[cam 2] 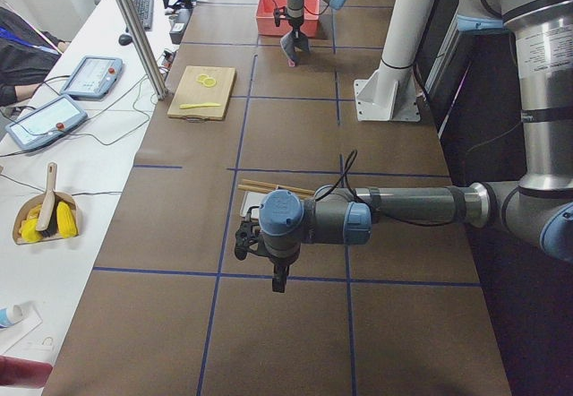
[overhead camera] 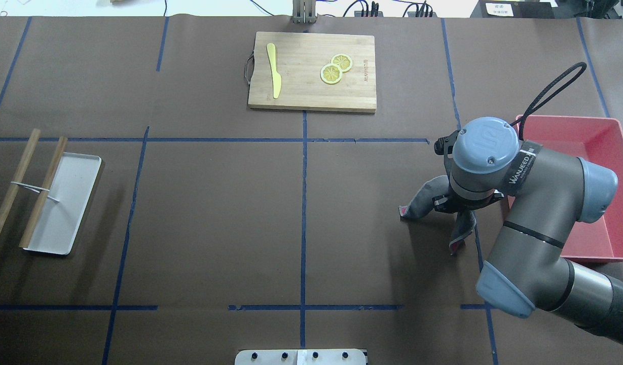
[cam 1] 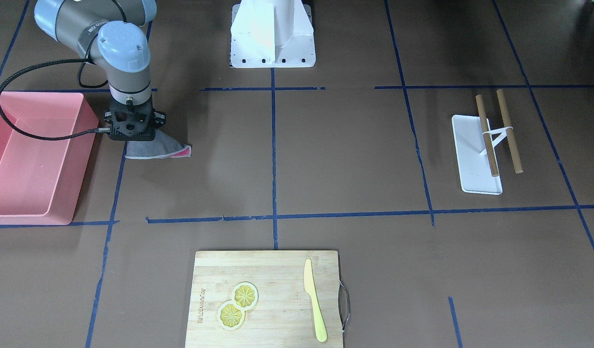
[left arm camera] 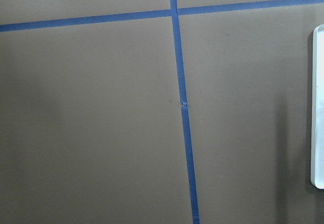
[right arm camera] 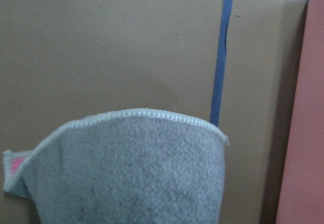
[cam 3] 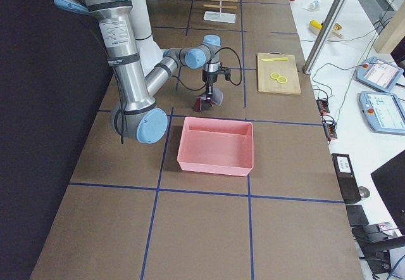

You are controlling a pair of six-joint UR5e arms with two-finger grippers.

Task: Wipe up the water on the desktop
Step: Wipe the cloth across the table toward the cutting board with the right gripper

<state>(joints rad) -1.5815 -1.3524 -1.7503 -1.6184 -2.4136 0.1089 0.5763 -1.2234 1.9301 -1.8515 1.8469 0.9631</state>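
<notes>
The desktop [cam 1: 350, 154] is a flat brown surface with a grid of blue tape lines. I see no water on it. My right gripper [cam 1: 132, 141] points down next to the pink bin [cam 1: 31, 159] and is shut on a grey cloth with a pink underside [cam 1: 159, 150]. The cloth hangs from it and its lower edge lies on or just above the desktop [overhead camera: 215, 213]. The cloth fills the bottom of the right wrist view [right arm camera: 126, 173]. My left gripper [cam 2: 279, 279] shows only in the exterior left view, well above the desktop near the white tray; I cannot tell whether it is open.
The pink bin [overhead camera: 585, 187] stands just beside the right arm. A wooden cutting board [cam 1: 268, 299] holds two lemon slices and a yellow knife. A white tray [cam 1: 473, 159] with two wooden sticks lies on the robot's left side. The white robot base [cam 1: 272, 34] stands at the near edge.
</notes>
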